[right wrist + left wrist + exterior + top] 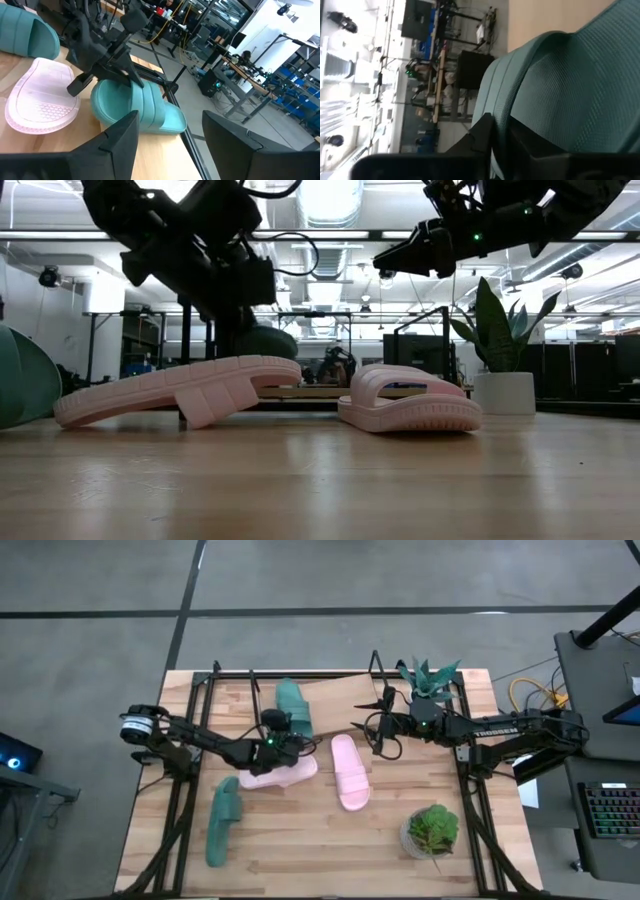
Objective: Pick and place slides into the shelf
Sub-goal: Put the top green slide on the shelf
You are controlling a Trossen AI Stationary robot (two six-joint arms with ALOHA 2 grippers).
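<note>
One teal slide (295,705) lies along the shelf's slanted wooden board (345,695), strap end toward the near side. My left gripper (288,740) is at that strap, shut on it. A pink slide (278,772) lies sole up just below the left gripper, tilted on its strap (205,408). The second pink slide (350,772) sits upright at mid table. The second teal slide (223,822) lies near the left front. My right gripper (364,730) hovers open to the right of the shelved slide, touching nothing. My left gripper (501,127) pinches the edge of the teal slide's strap (500,107) between its two fingers, one finger (482,132) on either face. It comes from above and the near-left, slanting down (107,70). The slide's sole (170,122) rests on the shelf board.
A snake plant in a white pot (430,680) stands at the shelf's right end, close behind my right arm. A leafy potted plant (432,832) stands at the near right. Black arm-mount frames (185,800) run along both table sides. The board shows bare to the right of the teal slide.
</note>
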